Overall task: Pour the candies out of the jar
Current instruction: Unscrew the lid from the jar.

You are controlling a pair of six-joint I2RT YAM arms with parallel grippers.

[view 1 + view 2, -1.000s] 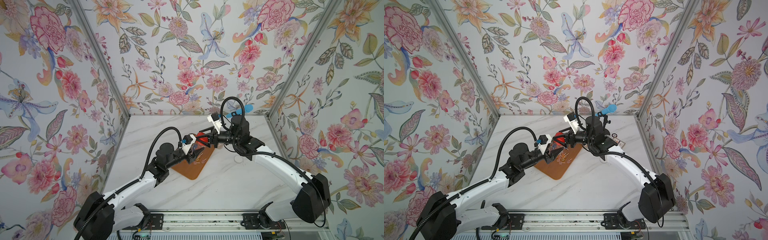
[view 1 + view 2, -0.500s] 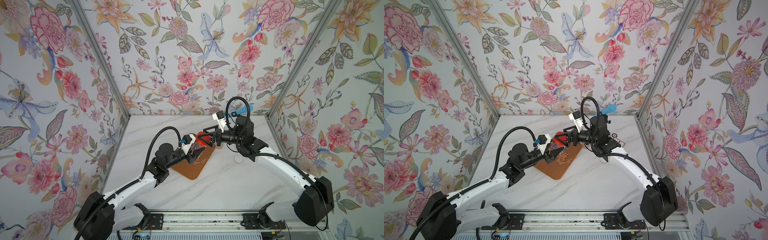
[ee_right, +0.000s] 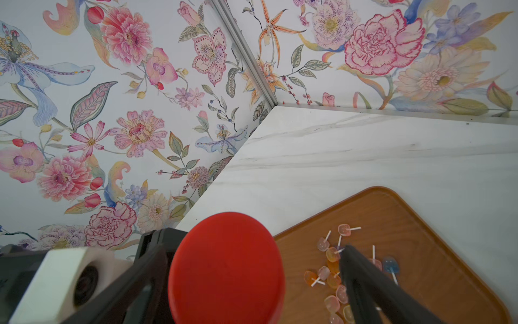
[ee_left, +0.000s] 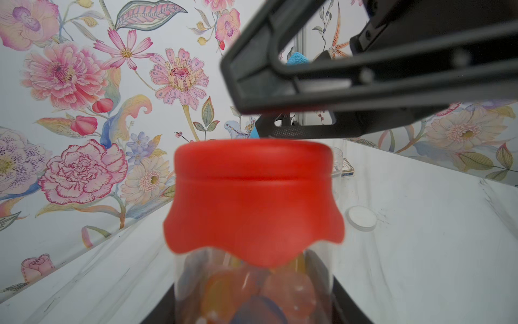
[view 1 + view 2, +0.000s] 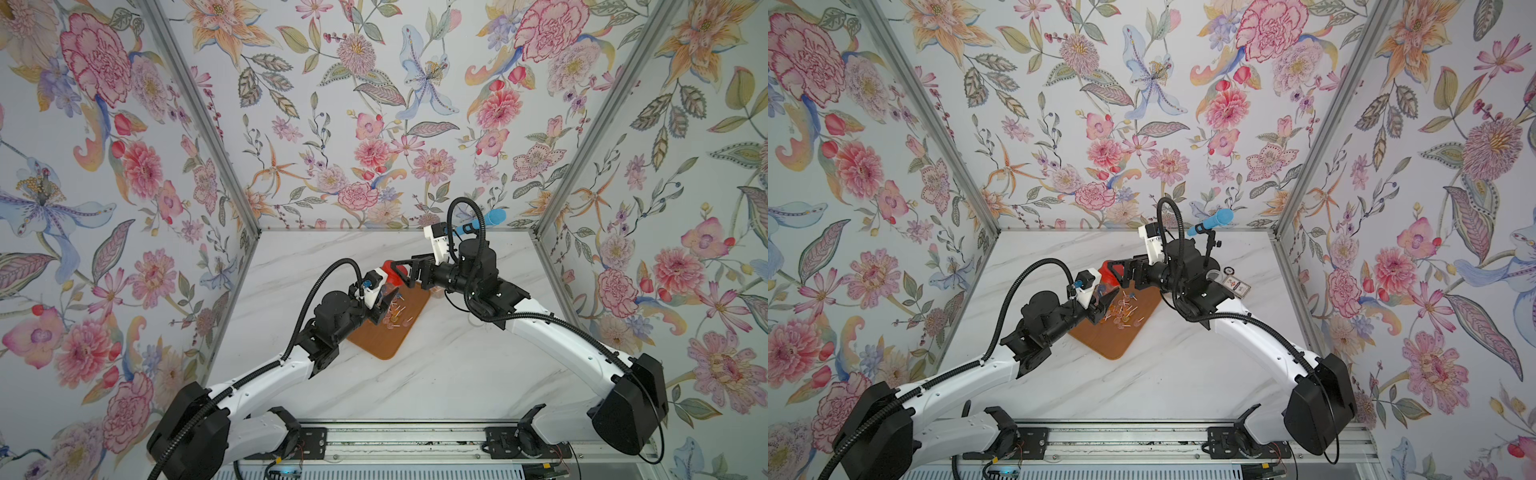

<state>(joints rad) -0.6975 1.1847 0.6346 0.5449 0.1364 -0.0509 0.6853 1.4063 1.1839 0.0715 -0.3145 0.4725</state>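
Right tool (image 5: 400, 272) (wider) just over jar (image 4: 253, 224)

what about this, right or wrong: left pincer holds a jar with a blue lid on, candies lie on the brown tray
No: the lid is red, not blue, as the left wrist view shows. The left pincer does hold the jar, and candies lie on the brown tray.

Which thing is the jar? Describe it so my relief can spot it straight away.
Find the brown tray in the middle of the marble table. By the tray's far edge the left gripper, jaws half open, holds a clear jar of lollipops. Its red scalloped lid sets it apart from the plain clear container near the right arm.
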